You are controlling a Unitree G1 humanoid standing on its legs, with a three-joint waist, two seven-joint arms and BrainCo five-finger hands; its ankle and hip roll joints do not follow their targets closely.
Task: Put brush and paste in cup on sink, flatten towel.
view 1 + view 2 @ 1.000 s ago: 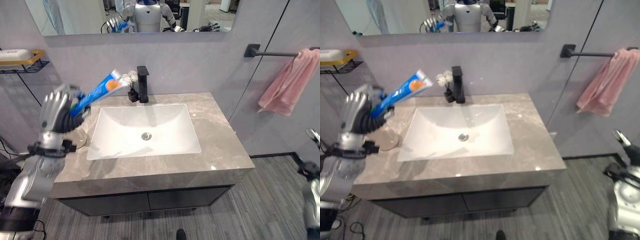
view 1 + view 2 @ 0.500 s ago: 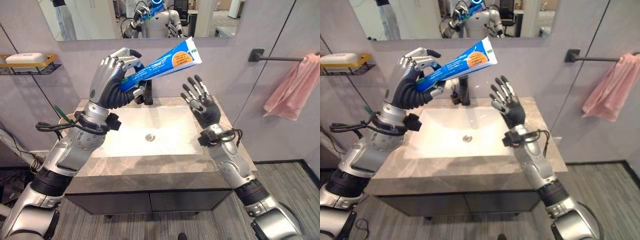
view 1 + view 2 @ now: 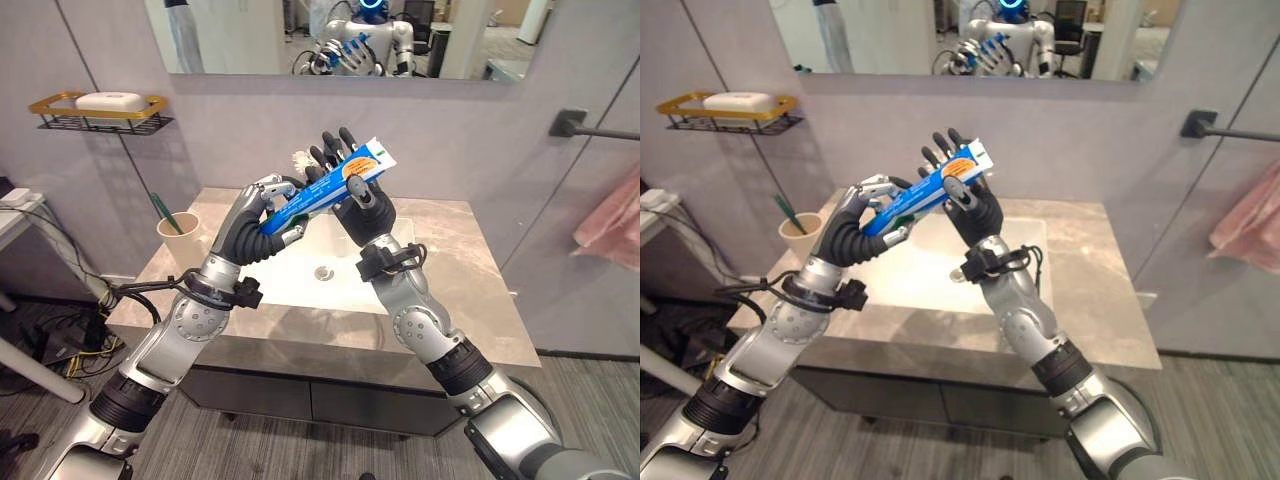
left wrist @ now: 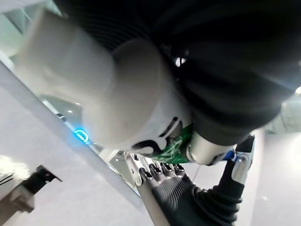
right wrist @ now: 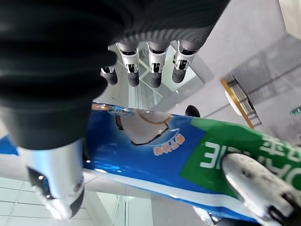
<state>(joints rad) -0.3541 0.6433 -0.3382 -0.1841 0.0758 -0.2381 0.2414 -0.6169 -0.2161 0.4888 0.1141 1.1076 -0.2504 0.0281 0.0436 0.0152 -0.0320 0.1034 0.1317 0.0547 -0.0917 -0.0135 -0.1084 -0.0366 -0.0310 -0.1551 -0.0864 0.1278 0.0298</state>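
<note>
Holding the toothpaste tube (image 3: 315,194) up at centre frame, above the sink basin (image 3: 322,262), my left hand (image 3: 258,224) has its fingers curled round the lower end. My right hand (image 3: 350,196) meets the upper end: fingers straight behind the tube, thumb laid across its front, and from the right wrist view (image 5: 155,146) I think that thumb is still open, not yet pressing. The tube slants up toward the right, its flat end near the mirror's (image 3: 300,40) lower edge. At left, the cup (image 3: 180,238) stands near the counter's (image 3: 470,290) left edge with the green toothbrush (image 3: 165,213) in it. The pink towel (image 3: 610,220) hangs at the right edge of frame.
</note>
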